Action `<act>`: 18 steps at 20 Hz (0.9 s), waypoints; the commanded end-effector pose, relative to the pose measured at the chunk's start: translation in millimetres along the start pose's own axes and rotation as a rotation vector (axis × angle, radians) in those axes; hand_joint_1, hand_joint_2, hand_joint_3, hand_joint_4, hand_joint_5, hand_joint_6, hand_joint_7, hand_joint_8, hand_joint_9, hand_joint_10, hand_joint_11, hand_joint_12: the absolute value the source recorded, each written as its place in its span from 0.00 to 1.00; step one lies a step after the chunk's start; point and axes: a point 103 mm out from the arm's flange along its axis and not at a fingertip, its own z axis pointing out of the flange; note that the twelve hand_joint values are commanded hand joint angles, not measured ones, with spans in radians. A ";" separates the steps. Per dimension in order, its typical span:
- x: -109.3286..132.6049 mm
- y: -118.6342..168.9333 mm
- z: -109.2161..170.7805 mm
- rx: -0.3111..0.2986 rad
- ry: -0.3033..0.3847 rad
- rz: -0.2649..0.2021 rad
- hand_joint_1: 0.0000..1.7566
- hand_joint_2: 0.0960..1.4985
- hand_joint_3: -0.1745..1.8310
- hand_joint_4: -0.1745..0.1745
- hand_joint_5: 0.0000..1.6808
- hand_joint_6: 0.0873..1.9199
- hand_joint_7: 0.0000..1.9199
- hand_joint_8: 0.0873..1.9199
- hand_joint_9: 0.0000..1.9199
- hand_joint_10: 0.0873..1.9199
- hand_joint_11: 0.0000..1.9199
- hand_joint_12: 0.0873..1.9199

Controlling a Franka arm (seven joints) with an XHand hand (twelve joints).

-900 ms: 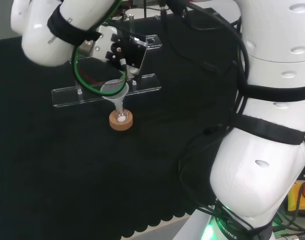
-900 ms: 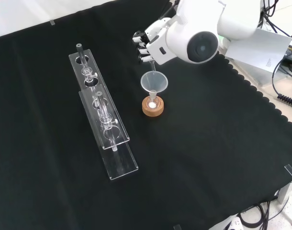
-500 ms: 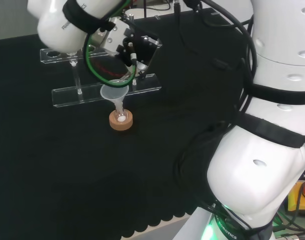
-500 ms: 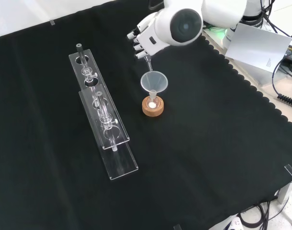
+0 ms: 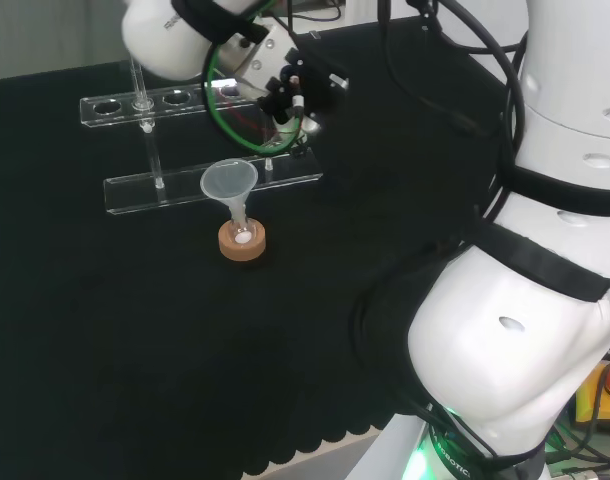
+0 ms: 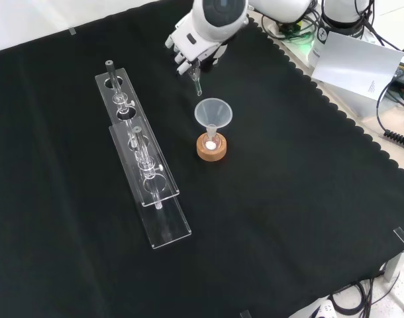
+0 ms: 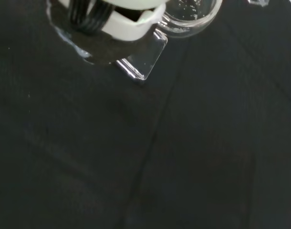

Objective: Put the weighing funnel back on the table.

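Fingers (image 6: 181, 54) of the hand (image 6: 199, 36) have drawn back from over the funnel (image 6: 213, 112), farther up the front view. They curl round the weighing funnel (image 6: 197, 79), stem pointing down, above the worktop (image 6: 288, 199). Nearer, the funnel stands on its cork ring (image 6: 211, 150), clear rack (image 6: 146, 172) at its left.

Head view: behind and above the arm's base, over white links (image 5: 515, 330) onto the cloth (image 5: 135, 350). Front view: before the arm, looking down. Wrist view: close, past the hand (image 7: 136, 26). Shared by head and front: funnel (image 5: 230, 182), rack (image 5: 185, 186).
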 end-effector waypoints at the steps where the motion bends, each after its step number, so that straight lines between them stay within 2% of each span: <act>1: -19.7 5.3 21.4 -0.011 0.079 0.012 0.72 0.58 0.18 0.70 0.72 0.32 0.70 0.17 0.75 0.00 0.61 0.38; 7: -37.4 9.2 48.4 -0.025 0.130 0.038 0.72 0.58 0.18 0.70 0.72 0.32 0.70 0.17 0.75 0.00 0.61 0.38; 8: -39.3 10.2 53.5 -0.028 0.155 0.037 0.72 0.58 0.18 0.70 0.72 0.32 0.70 0.17 0.75 0.00 0.61 0.38; 13: -43.8 15.2 79.0 -0.079 0.187 0.034 0.72 0.58 0.18 0.70 0.72 0.32 0.70 0.17 0.75 0.00 0.61 0.38; 18: -46.9 26.1 103.7 -0.082 0.225 0.023 0.72 0.58 0.18 0.70 0.72 0.32 0.70 0.17 0.75 0.00 0.61 0.38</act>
